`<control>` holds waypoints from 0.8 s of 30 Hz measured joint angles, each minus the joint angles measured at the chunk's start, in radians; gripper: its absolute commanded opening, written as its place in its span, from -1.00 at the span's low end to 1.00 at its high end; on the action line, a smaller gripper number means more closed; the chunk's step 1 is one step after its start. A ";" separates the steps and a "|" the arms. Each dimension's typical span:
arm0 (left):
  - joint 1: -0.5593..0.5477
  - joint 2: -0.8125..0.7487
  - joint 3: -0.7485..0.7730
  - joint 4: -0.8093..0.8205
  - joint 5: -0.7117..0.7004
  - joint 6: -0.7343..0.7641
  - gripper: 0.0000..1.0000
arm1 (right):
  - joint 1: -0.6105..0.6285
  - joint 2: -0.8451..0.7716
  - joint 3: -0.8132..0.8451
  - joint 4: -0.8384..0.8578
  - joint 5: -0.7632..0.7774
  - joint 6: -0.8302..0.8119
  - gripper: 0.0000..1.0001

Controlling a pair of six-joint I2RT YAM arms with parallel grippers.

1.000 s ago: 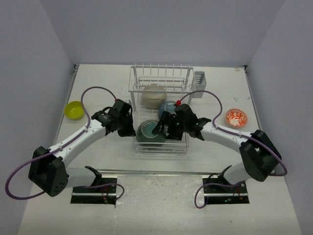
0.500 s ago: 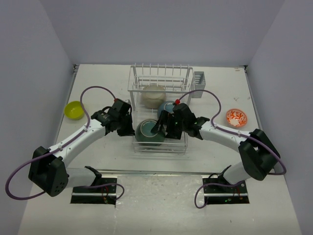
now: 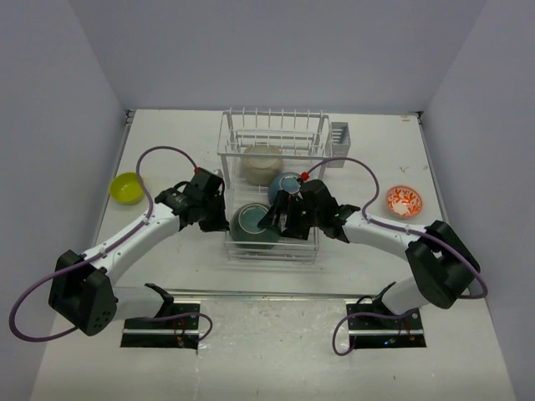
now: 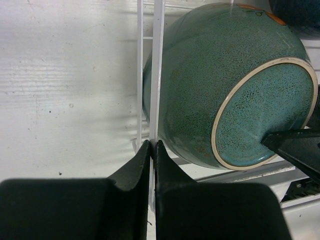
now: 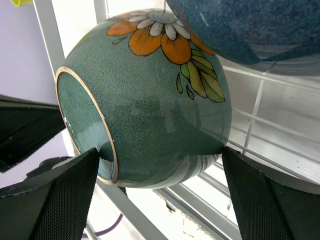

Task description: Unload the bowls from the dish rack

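The white wire dish rack [image 3: 276, 134] stands mid-table. On its flat base a dark teal-green bowl [image 3: 253, 225] [image 5: 150, 100] with an orange flower lies tipped on its side, its mouth turned down. Behind it sit a dark blue bowl [image 3: 285, 184] [image 5: 250, 25] and a beige bowl [image 3: 262, 163]. My right gripper [image 3: 272, 219] [image 5: 160, 150] is open wide and straddles the teal bowl, one fingertip at the foot, the other at the far side. My left gripper [image 3: 224, 224] [image 4: 152, 142] is shut on the rack's front-left wire, beside the teal bowl [image 4: 225, 85].
A yellow-green bowl [image 3: 126, 187] sits on the table at the left and a white bowl with an orange-red pattern [image 3: 405, 200] at the right. A small grey caddy [image 3: 343, 134] hangs on the rack's far right side. Side walls close in the table.
The right gripper has crept a little left around the teal bowl. The rack's front edge has shifted slightly left. The left gripper stays clamped.
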 measured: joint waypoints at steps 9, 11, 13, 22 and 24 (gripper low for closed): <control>0.005 -0.004 0.000 -0.007 -0.029 0.005 -1.00 | -0.006 0.004 -0.017 0.052 -0.090 -0.032 0.95; 0.005 -0.004 0.000 -0.006 -0.029 0.005 -1.00 | -0.006 0.002 -0.018 0.051 -0.095 -0.037 0.95; 0.005 -0.004 0.000 -0.006 -0.029 0.005 -1.00 | -0.006 0.001 -0.019 0.051 -0.097 -0.040 0.95; 0.005 -0.004 0.000 -0.006 -0.029 0.004 -1.00 | -0.006 0.006 -0.020 0.048 -0.095 -0.039 0.98; 0.005 -0.004 0.000 -0.006 -0.029 0.004 -1.00 | -0.006 0.018 -0.019 0.051 -0.096 -0.035 0.98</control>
